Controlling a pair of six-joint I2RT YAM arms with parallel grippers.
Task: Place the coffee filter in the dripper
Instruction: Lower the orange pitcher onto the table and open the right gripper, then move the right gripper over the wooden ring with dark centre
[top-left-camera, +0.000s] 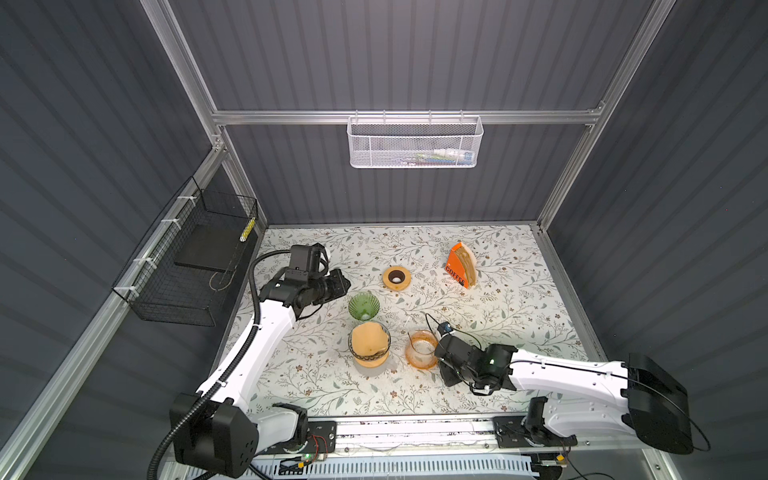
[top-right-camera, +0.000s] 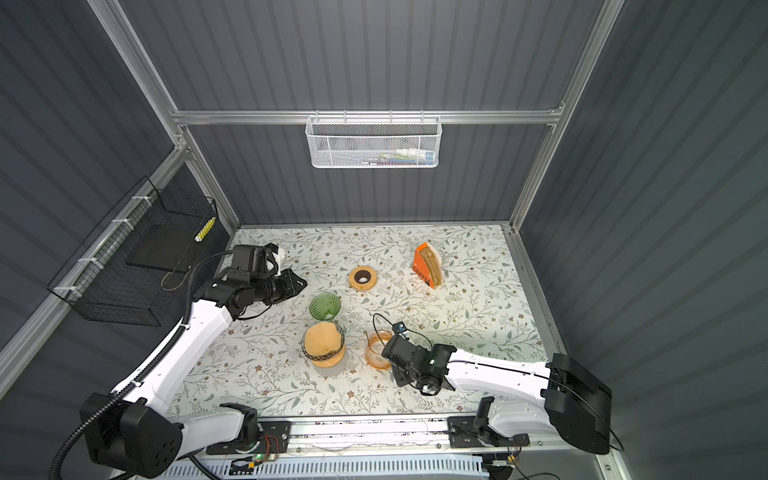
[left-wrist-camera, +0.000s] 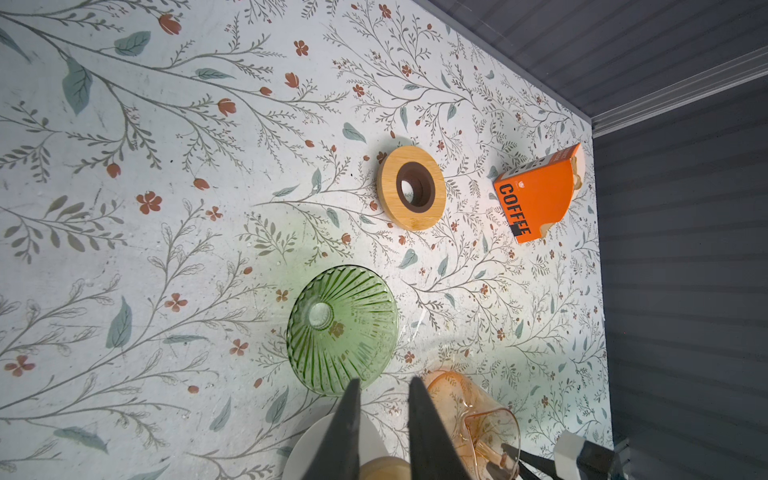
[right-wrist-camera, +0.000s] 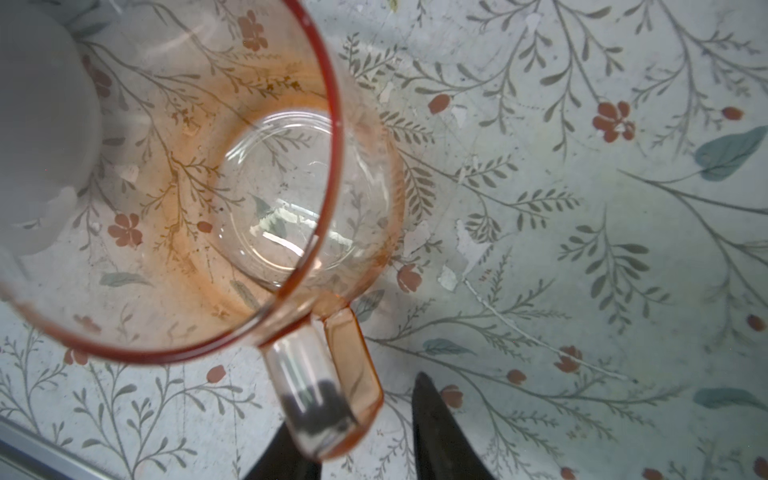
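Tan filter (top-left-camera: 368, 343) seated inside dripper (top-left-camera: 390, 341)

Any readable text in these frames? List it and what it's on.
"COFFEE": black letters on the orange cardboard filter box.
Small print on that box's top edge: too small to read.
Items in the white mesh wall basket: labels blurred.
No other text.

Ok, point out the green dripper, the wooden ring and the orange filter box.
green dripper (left-wrist-camera: 353, 332): left wrist view, ribbed inner wall.
wooden ring (left-wrist-camera: 386, 183): left wrist view, wood rim.
orange filter box (left-wrist-camera: 536, 195): left wrist view, orange printed face.
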